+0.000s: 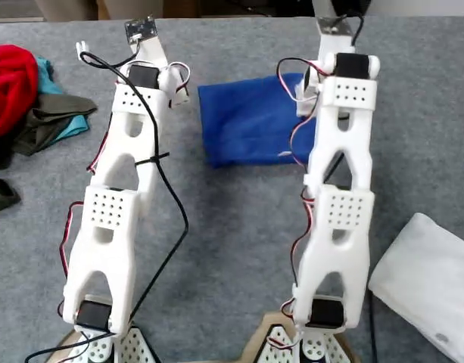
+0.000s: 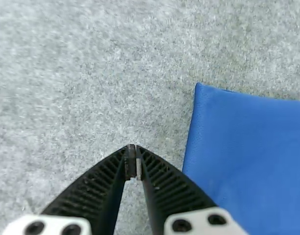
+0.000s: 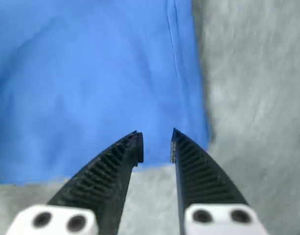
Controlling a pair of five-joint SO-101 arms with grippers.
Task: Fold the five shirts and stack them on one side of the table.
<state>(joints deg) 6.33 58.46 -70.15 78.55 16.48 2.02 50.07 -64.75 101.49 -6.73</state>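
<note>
Left gripper: I see my left gripper (image 2: 131, 164) clenched. Its black ribbed fingers (image 2: 103, 188) meet tip to tip with nothing between them.
Left gripper position: it hangs over the bare grey felt-covered table (image 1: 232, 242), just beside one edge of the folded blue cloth shirt (image 1: 247, 121) and not touching it.
Right gripper: my right gripper (image 3: 157, 144) is released, with a narrow gap between the tips and nothing held.
Right gripper position: it sits above the blue shirt near its hemmed edge, with grey table showing just past the cloth.
Blue shirt: it lies flat in a rough rectangle at the far middle of the table, between the two white arms. One side is tucked under the right arm in the high view.
Unfolded heap: at the table's left edge I see a crumpled red shirt (image 1: 10, 83), a teal shirt (image 1: 74, 127) and an olive-green shirt (image 1: 54, 110) bunched together and overlapping.
Loose dark piece: a small dark green cloth (image 1: 1, 195) lies near that heap, closer to the arm bases.
White shirt: a folded white cloth shirt (image 1: 428, 280) rests at the near right corner, well apart from the blue one.
</note>
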